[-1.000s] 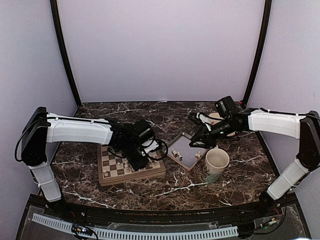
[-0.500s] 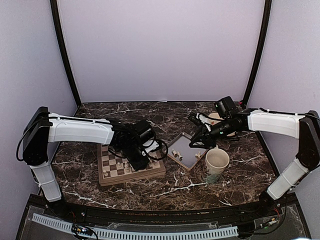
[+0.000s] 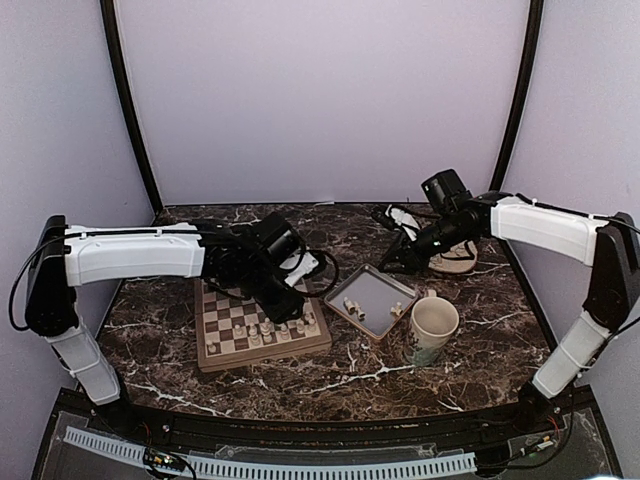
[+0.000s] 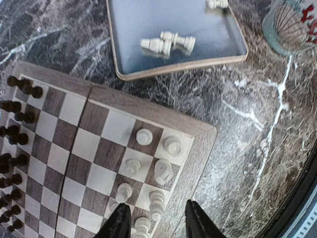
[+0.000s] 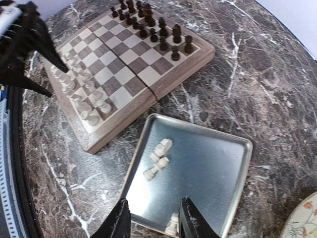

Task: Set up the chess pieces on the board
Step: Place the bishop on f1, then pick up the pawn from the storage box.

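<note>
Chess pieces [image 4: 163, 171] in cream are stood along the near edge of the board [image 4: 117, 128] in two short rows, most of them toward its right end, each upright on its own square. Above that end the left gripper [image 4: 157, 210] is held with its fingers parted. One piece is framed between them, but it stands on the board and is not pinched, so nothing is gripped. The step in hand is judged to be the filling of the cream side's two rows, with several squares there not yet taken.

For the next move a piece would have to be fetched from the tray. One that lies on its side would need to be pinched across its body and turned upright before being set down. Care would also be needed around the close-packed neighbours, which could easily be knocked over.

Dark chessmen [image 5: 163, 29] are lined up along the board's far edge.

To the right, the mug [image 3: 432, 330] is stood upright near the tray's near right corner, and no piece is seen inside it. The tray [image 5: 218, 163] is laid just beside the board, not touching it. Three cream pieces seem to be in it, two lying together near the middle and one by an edge, though a fourth may be lost in the blur. Above the tray's far side the right gripper [image 5: 153, 203] is held partly open, with nothing between its fingers.
</note>
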{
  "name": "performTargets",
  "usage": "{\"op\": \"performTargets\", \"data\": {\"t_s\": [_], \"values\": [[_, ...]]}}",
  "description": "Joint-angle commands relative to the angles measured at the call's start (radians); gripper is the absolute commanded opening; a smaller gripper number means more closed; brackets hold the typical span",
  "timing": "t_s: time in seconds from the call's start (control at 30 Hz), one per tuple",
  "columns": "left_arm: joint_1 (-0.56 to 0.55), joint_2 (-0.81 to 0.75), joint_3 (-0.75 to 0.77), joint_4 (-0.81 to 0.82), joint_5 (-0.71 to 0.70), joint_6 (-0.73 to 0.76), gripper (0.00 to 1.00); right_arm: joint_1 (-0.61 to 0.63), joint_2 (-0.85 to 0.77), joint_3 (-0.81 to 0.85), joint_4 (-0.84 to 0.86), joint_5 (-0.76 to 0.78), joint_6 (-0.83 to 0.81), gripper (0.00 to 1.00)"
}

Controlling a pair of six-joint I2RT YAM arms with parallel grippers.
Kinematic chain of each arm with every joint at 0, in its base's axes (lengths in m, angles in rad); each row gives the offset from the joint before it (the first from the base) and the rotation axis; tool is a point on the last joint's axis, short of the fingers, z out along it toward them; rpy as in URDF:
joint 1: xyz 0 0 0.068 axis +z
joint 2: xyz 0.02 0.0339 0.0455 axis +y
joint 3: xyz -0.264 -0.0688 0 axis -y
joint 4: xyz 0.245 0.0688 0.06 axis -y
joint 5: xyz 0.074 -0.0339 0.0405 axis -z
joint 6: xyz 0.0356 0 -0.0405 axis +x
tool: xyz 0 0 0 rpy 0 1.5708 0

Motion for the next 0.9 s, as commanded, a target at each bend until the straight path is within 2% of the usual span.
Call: {"op": "performTargets", "data": {"t_s": [0.0, 0.13, 0.33, 0.87], "values": [[0.009, -0.087, 0.032, 0.106, -0.025, -0.029, 0.41, -0.001, 0.093, 0.144, -0.153, 0.179, -0.042, 0.33], [0.013, -0.091, 0.020, 0.212, -0.038, -0.054, 0.42, -0.002, 0.207, 0.244, -0.276, 0.254, -0.059, 0.29], [0.040, -0.085, -0.019, 0.323, 0.002, -0.066, 0.43, 0.002, 0.325, 0.311, -0.416, 0.325, -0.074, 0.30], [0.098, -0.111, -0.119, 0.404, 0.083, -0.081, 0.44, 0.072, 0.456, 0.405, -0.542, 0.424, -0.088, 0.30]]}}
